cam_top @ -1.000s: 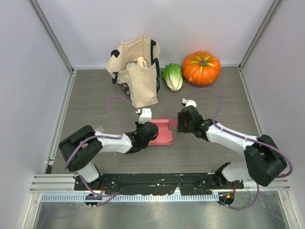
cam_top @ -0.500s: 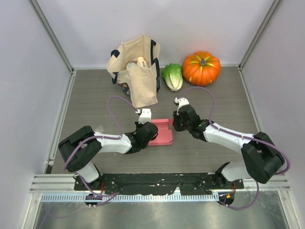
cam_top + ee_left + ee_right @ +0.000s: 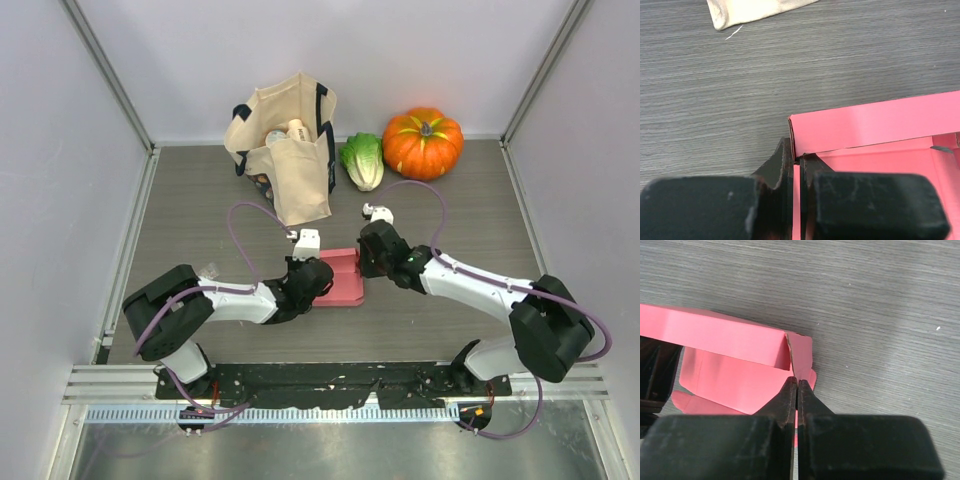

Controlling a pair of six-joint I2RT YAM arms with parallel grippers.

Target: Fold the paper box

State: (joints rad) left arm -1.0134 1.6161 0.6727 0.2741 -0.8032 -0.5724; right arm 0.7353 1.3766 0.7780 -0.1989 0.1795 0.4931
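The left gripper (image 3: pixel 311 277) has its jaws pinched tight on the left end wall of the paper box (image 3: pixel 346 280). The box lies on the table (image 3: pixel 200 205), near the middle, between both arms. The right gripper (image 3: pixel 371 258) is clamped thinly on the box's right end flap.

No lettering, brand or number can be read. Packages (image 3: pixel 283 131) inside the tote bag (image 3: pixel 300 180) are too small to make out.

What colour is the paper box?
Plain pink; the paper box shows best in the left wrist view.
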